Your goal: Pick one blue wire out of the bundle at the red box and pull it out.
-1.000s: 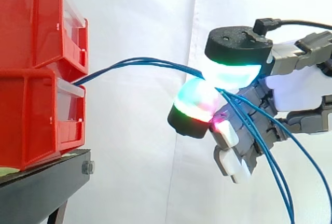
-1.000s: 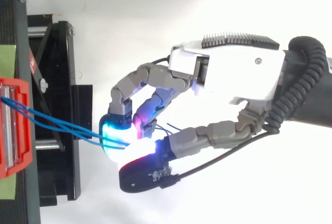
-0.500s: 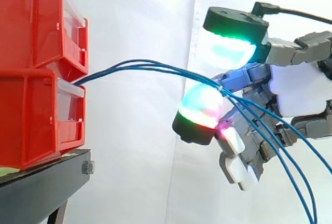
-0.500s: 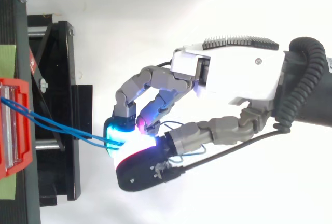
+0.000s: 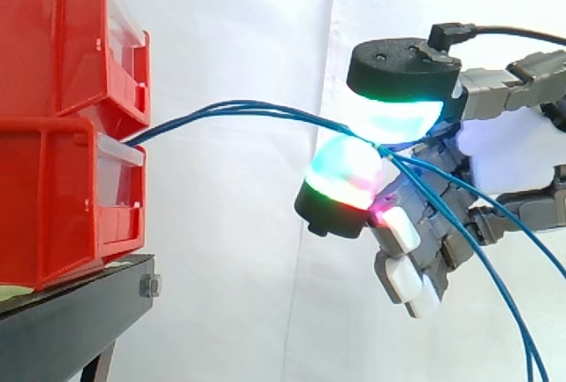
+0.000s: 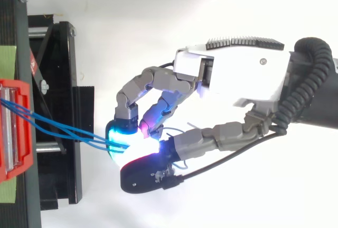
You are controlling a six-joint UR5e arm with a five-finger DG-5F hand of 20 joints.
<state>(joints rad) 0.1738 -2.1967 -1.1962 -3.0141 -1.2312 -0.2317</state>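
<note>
Robot hand pinched on the blue wires between two glowing pads; strand count inside the pinch is hard to tell; wires run roughly level from the lower red box rightward to the pinch, then droop down-right.

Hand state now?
Hand: shut, pinching the blue wires.

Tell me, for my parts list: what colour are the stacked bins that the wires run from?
The bins are red, clearest in the side view.
</note>
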